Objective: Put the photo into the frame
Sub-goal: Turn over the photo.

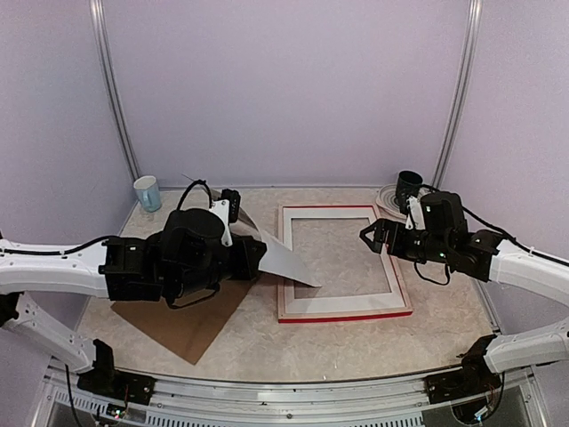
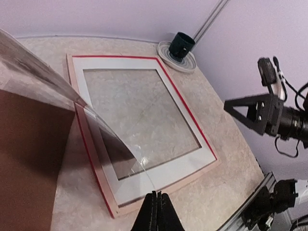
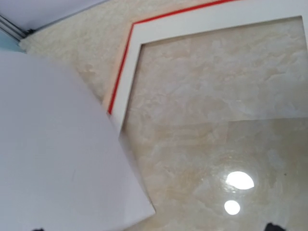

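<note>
Tabletop (image 1: 267, 342): beige stone look. All directions are top-view clock.

The frame (image 1: 347, 317) lies flat at about 3 o'clock of centre, red edges showing, with a white mat (image 1: 342, 303) seated inside it and bare tabletop visible through the opening.

Brown board (image 1: 178, 325) lies flat at 8 o'clock, partly under the left arm.

The photo (image 1: 280, 258) is off the tabletop, tilted and bowed, with its pale back facing up. It comes in from the frame's 9 o'clock side, and its lead corner is over the frame's 7 o'clock corner. Can't tell if it touches there.

Left end effector (image 2: 156, 211) is clamped on the photo's edge.

Right end effector (image 1: 373, 238) hangs over the frame's 3 o'clock rail with jaws spread wide, holding nothing.

Plate (image 1: 388, 200) with a dark cup (image 1: 409, 184) on it sits at the frame's 1 o'clock. Pale blue mug (image 1: 148, 193) is upright at the far 10 o'clock.
</note>
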`<state>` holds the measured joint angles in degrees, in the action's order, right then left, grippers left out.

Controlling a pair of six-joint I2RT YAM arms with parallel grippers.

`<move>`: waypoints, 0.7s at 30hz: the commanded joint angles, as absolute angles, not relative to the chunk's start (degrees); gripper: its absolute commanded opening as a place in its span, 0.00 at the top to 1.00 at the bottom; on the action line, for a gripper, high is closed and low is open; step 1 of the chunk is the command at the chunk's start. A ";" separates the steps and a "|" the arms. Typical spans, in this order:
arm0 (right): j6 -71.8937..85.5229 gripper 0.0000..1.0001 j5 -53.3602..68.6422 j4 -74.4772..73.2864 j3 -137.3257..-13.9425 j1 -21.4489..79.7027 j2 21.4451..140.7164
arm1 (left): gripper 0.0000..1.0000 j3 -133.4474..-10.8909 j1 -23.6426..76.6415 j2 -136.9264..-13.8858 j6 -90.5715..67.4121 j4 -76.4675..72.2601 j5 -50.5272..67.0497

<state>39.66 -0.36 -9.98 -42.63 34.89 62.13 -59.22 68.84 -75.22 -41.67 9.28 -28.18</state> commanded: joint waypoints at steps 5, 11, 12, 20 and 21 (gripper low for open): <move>38.20 0.01 -0.10 -9.10 -44.15 33.84 66.62 | 0.94 -53.03 79.63 -72.12 -54.08 11.95 -32.53; 37.39 0.01 6.57 -6.07 -44.22 33.84 71.68 | 0.87 -49.23 81.18 -70.90 -62.57 15.51 -34.10; 37.05 0.01 7.83 -5.79 -44.60 33.84 72.90 | 0.87 -48.60 81.21 -71.01 -63.40 15.55 -33.68; 30.00 0.01 22.89 -6.15 -52.74 33.84 85.75 | 0.69 -46.50 83.14 -74.31 -66.75 15.78 -30.30; 29.06 0.01 24.93 -6.37 -54.02 33.84 87.71 | 0.65 -46.45 83.46 -74.74 -66.87 15.75 -29.43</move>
<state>34.15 14.20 -7.05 -48.47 34.30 82.46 -47.20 82.24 -73.14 -64.36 15.59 -31.68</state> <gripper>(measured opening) 0.992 0.293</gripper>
